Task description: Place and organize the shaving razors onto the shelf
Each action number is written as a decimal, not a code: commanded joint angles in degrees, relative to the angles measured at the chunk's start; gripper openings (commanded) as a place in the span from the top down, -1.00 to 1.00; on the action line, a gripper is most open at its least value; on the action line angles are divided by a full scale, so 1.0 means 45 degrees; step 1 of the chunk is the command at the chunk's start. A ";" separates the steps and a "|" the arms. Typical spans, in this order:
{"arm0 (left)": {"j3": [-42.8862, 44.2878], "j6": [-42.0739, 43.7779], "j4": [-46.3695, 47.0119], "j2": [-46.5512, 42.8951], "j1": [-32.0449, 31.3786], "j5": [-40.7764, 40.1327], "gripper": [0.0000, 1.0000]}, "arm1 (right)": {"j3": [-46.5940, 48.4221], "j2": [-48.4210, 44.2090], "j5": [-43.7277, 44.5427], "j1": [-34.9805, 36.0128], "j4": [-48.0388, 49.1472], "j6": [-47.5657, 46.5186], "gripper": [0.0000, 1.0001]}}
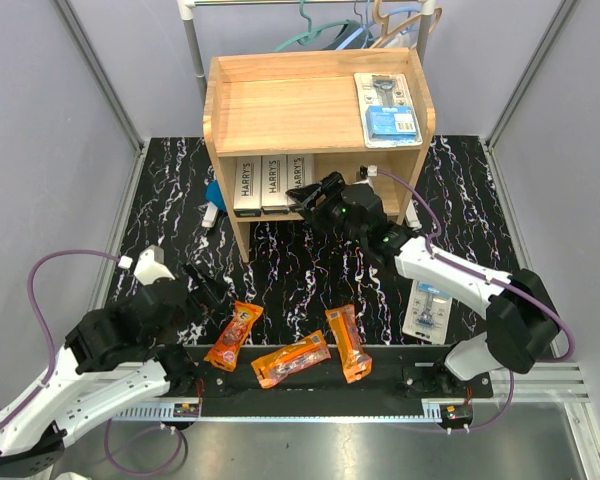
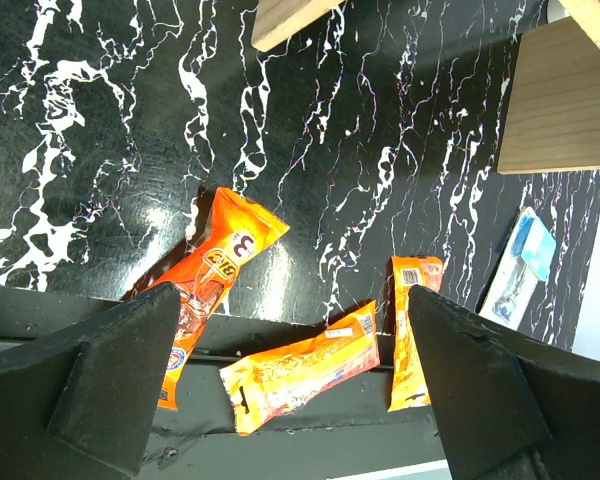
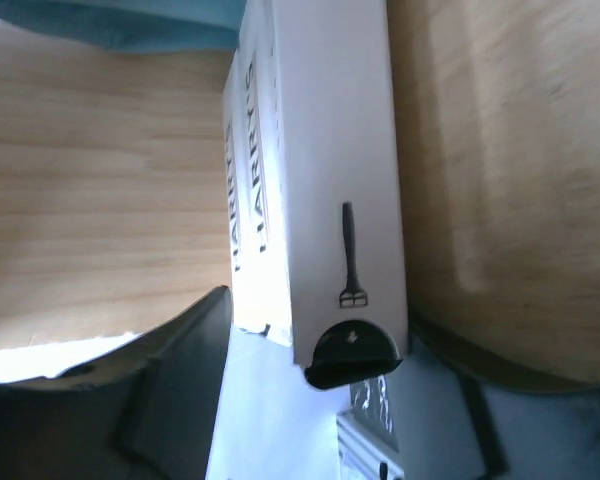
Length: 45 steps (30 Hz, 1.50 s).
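The wooden shelf (image 1: 280, 105) stands at the far middle of the black marbled table (image 1: 160, 200). In front of the shelf's lower tier the right gripper (image 1: 310, 192) has its jaws apart. The near end of the rightmost of three white boxes (image 1: 272, 184) lies between them, and I cannot tell whether they touch it. The boxes lie side by side on the left half of that tier. One blister pack (image 1: 387, 108) lies on the top tier at the right, and a second blister pack (image 1: 427, 308) lies on the table to the right. The left gripper (image 2: 295, 310) hangs with its jaws wide apart and empty over the near edge. There three orange packets lie in a row: left (image 1: 234, 336), middle (image 1: 292, 359) and right (image 1: 347, 343).
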 commanded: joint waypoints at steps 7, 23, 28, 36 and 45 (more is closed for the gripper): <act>0.0089 0.0156 0.0524 -0.0240 -0.0009 0.0150 -0.98 | 0.0448 -0.0733 -0.1284 -0.0025 -0.1653 -0.0261 -0.74; -0.0067 0.0312 0.0778 -0.0260 -0.0009 0.0346 -0.98 | 0.0742 -0.1630 -0.1636 -0.0006 -0.3647 -0.0944 -0.99; -0.0243 0.0370 0.0856 -0.0337 -0.0009 0.0424 -0.98 | 0.0273 -0.2899 -0.1694 -0.0025 -0.3276 -0.1685 -0.99; -0.0322 0.1112 0.1481 -0.0065 -0.0009 0.0814 -0.98 | -0.0137 -0.3975 -0.1733 -0.0006 -0.3412 -0.1999 -1.00; -0.0496 0.3006 0.3100 0.1865 -0.0009 0.2609 -0.98 | -0.0838 -0.4852 -0.1910 0.0014 -0.4797 -0.2038 -1.00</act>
